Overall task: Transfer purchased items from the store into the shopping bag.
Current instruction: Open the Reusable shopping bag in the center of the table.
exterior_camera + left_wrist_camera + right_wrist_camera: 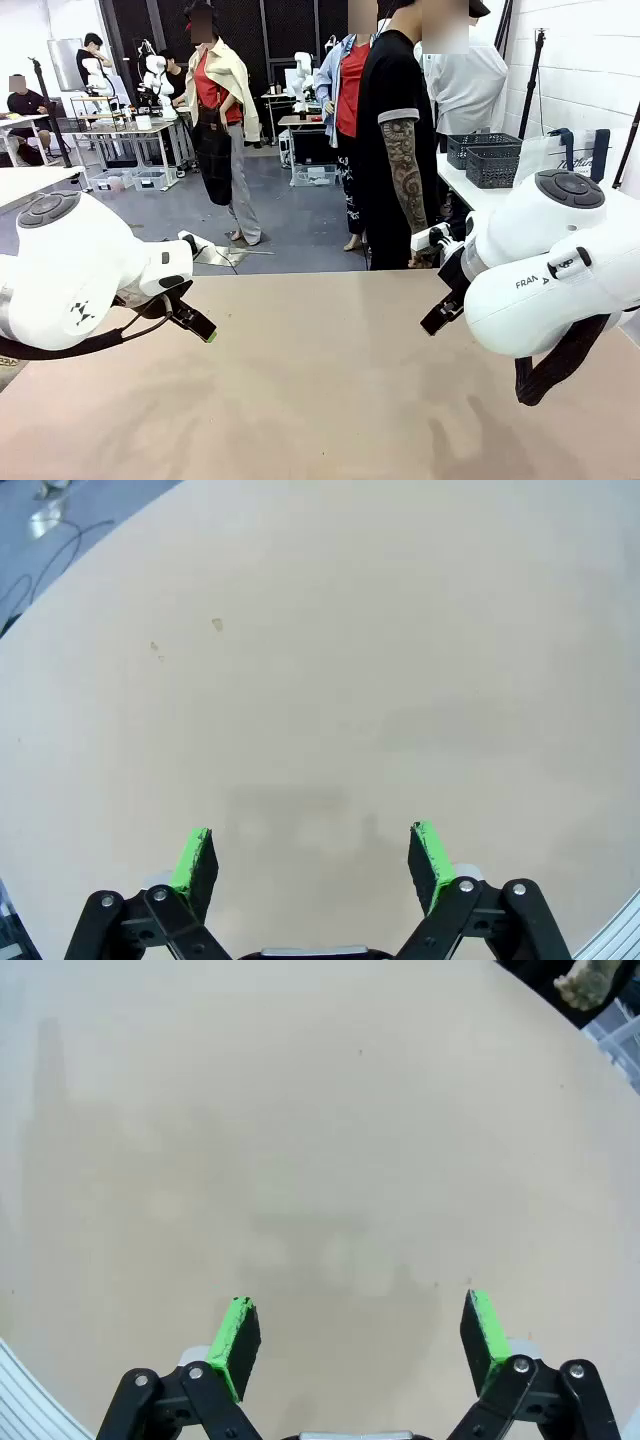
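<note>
Your left gripper [312, 855] and right gripper [365, 1325] hang released, jaws wide, above the table [320, 680]. Far right, the shopping bag [583, 150] stands upright, handles up; the basket [484, 160] sits just beside it.

Shopping bag [550, 155] partly hidden behind right arm [540, 270], print illegible, store basket [487, 160] contents indiscernible, person's hand [588, 982] cut by frame edge.

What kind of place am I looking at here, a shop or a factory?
Most likely a robotics lab or workshop: a white robot arm over a tan table, white workbenches behind, and dark slotted baskets on a side table.
</note>
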